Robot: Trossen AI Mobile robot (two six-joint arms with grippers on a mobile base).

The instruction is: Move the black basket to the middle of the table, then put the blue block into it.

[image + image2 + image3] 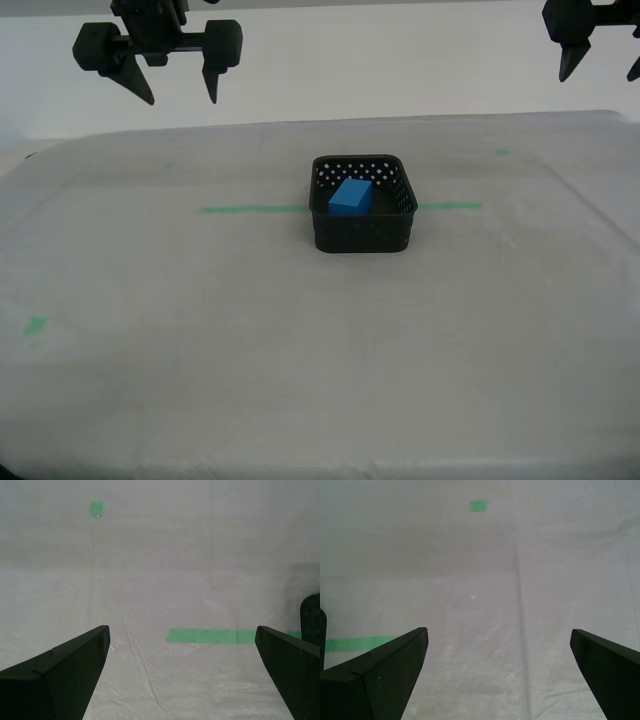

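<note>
The black basket (pixel 362 205) sits about midway across the table (pixel 200 340), somewhat nearer the far edge than the near one, and it straddles the thin green tape line (pixel 250 209), which shows on both sides of it. The blue block (pixel 351 196) lies inside, resting a little tilted against the basket floor, walls all around it. So both steps look done to me: basket centred, block in.

My first gripper (pixel 497 680) hangs well above the cloth with its jaws spread wide and nothing between them; my second gripper (pixel 182 677) does the same, wide apart and empty. In the exterior view two grippers hover high over the far edge, one at that view's left (pixel 170 85), one at its right, partly cut off.

The next move, I judge, calls for nothing but keeping clear of the basket.

The surface is pale grey-white cloth, faintly creased, with small green tape bits (pixel 37 325) here and there. Behind it, a plain white wall.
</note>
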